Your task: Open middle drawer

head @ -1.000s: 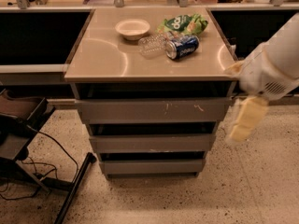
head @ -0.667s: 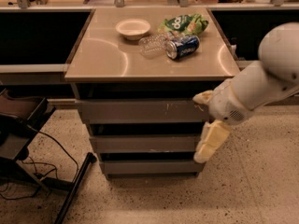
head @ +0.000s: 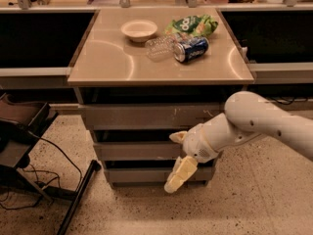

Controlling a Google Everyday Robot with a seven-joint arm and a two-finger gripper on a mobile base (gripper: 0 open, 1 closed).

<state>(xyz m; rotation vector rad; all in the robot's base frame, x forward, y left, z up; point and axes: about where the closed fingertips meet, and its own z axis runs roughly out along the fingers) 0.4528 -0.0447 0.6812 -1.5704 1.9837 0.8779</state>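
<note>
End effector (head: 172,161) spread open (holding nothing), in front of middle drawer (head: 132,151), right side, contact unclear

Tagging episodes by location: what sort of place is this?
Probably an office break area or test kitchen: a drawer cabinet bearing a bowl, soda can and snack bag, on speckled floor. The gripper hangs before the middle drawer.

High frontal view (end effector (head: 179,156) low-centre)
</note>
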